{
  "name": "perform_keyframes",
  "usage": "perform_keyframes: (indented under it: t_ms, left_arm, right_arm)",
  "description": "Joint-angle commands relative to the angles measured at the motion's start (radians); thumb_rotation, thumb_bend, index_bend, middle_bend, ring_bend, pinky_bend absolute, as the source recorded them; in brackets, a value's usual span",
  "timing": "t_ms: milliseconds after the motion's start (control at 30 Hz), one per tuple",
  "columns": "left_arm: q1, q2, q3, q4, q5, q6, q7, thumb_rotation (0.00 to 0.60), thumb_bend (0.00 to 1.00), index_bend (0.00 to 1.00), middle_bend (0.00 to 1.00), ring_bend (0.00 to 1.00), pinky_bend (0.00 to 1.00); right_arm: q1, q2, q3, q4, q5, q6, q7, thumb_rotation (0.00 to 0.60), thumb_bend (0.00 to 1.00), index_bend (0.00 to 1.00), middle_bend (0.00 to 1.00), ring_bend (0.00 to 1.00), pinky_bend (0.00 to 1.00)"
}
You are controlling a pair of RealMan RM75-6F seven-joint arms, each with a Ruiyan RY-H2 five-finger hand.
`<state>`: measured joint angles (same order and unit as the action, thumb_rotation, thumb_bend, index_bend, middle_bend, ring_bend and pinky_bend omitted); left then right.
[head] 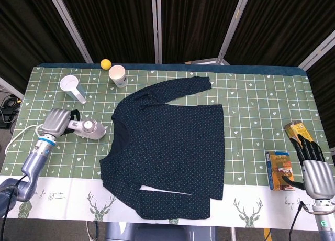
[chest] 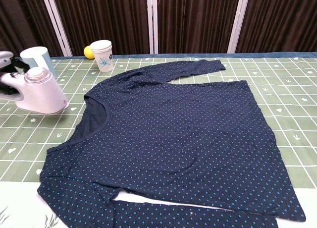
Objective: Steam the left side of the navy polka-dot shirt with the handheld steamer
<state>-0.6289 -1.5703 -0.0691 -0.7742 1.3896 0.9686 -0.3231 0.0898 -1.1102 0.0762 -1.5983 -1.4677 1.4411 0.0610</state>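
At the near right corner of the table (head: 251,94), the right hand (head: 314,170) hovers palm down with its dark fingers (head: 308,145) stretched out and apart, holding nothing. Just beside it to the left lies a small blue-and-orange box (head: 280,170), and just beyond the fingertips sits a tan packet (head: 296,131).

The navy polka-dot shirt (head: 170,146) lies flat across the middle of the green checked cloth, neckline toward the left, 1 sleeve folded along the near hem and the other stretched toward the far edge.

Left of the shirt and clear of its fabric, the left hand (head: 57,121) grips the handle of the handheld steamer (head: 89,128); the chest view shows the white steamer body (chest: 37,91) over bare tablecloth beside the collar, its round cap up. A white cord (head: 21,136) runs off toward the left edge.

Farther back on the left stands a pale blue measuring cup (head: 70,86), then a white paper cup (head: 118,75), and behind it at the far edge a yellow ball (head: 105,64). Dark curtains hang behind the table.
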Motion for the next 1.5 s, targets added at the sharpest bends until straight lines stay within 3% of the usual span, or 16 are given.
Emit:
perform_keyframes:
  t_ms: [33,67,100,133,200,300,467,667,833,1033,1233,1500]
  left_arm:
    - [0.01,-0.009,-0.001,0.02,-0.017,-0.031,-0.007,0.6,0.15,0.6,0.54,0.55,0.68]
    - [0.011,-0.007,0.0,0.021,-0.023,-0.046,-0.004,0.6,0.05,0.45,0.37,0.41,0.51]
    - [0.01,-0.002,0.003,0.017,-0.03,-0.072,0.002,0.6,0.0,0.27,0.18,0.24,0.34]
    - [0.009,0.005,0.003,0.007,-0.035,-0.092,0.005,0.6,0.0,0.13,0.06,0.1,0.21]
    - [0.009,0.017,0.001,-0.01,-0.044,-0.11,0.005,0.6,0.0,0.02,0.0,0.01,0.1]
    - [0.014,0.045,-0.008,-0.058,-0.049,-0.107,-0.004,0.6,0.0,0.0,0.0,0.0,0.02]
    - [0.03,0.102,-0.015,-0.145,-0.042,-0.068,-0.001,0.6,0.0,0.0,0.0,0.0,0.0]
    - [0.068,0.226,-0.018,-0.326,-0.024,0.011,0.021,0.6,0.0,0.0,0.0,0.0,0.0]
    - [0.124,0.354,-0.003,-0.503,-0.006,0.088,0.042,0.6,0.0,0.0,0.0,0.0,0.0]
    - [0.227,0.493,0.036,-0.73,0.013,0.221,0.161,0.6,0.0,0.0,0.0,0.0,0.0]
    - [0.355,0.51,0.038,-0.869,0.005,0.441,0.274,0.6,0.0,0.0,0.0,0.0,0.0]
    - [0.474,0.521,0.089,-1.006,0.024,0.589,0.442,0.6,0.0,0.0,0.0,0.0,0.0]
  right_arm:
    - [0.001,-0.001,-0.001,-0.001,0.001,-0.002,-0.003,0.6,0.0,0.0,0.0,0.0,0.0]
    - [0.001,-0.001,-0.001,-0.002,0.001,-0.003,-0.004,0.6,0.0,0.0,0.0,0.0,0.0]
    - [0.001,-0.001,-0.001,-0.002,0.001,-0.003,-0.005,0.6,0.0,0.0,0.0,0.0,0.0]
    - [0.001,-0.001,-0.001,-0.002,0.001,-0.003,-0.005,0.6,0.0,0.0,0.0,0.0,0.0]
    - [0.001,0.0,-0.001,-0.003,0.001,-0.002,-0.005,0.6,0.0,0.0,0.0,0.0,0.0]
    - [0.0,0.001,-0.001,-0.003,0.0,0.0,-0.002,0.6,0.0,0.0,0.0,0.0,0.0]
    - [-0.002,0.005,-0.003,-0.006,-0.005,0.004,0.005,0.6,0.0,0.0,0.0,0.0,0.0]
    - [-0.007,0.013,-0.008,-0.016,-0.02,0.015,0.011,0.6,0.0,0.0,0.0,0.0,0.0]
    - [-0.012,0.022,-0.012,-0.026,-0.034,0.028,0.02,0.6,0.0,0.0,0.0,0.0,0.0]
    - [-0.018,0.032,-0.018,-0.035,-0.056,0.044,0.034,0.6,0.0,0.0,0.0,0.0,0.0]
    - [-0.021,0.034,-0.021,-0.033,-0.067,0.053,0.04,0.6,0.0,0.0,0.0,0.0,0.0]
    - [-0.033,0.032,-0.016,-0.026,-0.077,0.09,0.021,0.6,0.0,0.0,0.0,0.0,0.0]
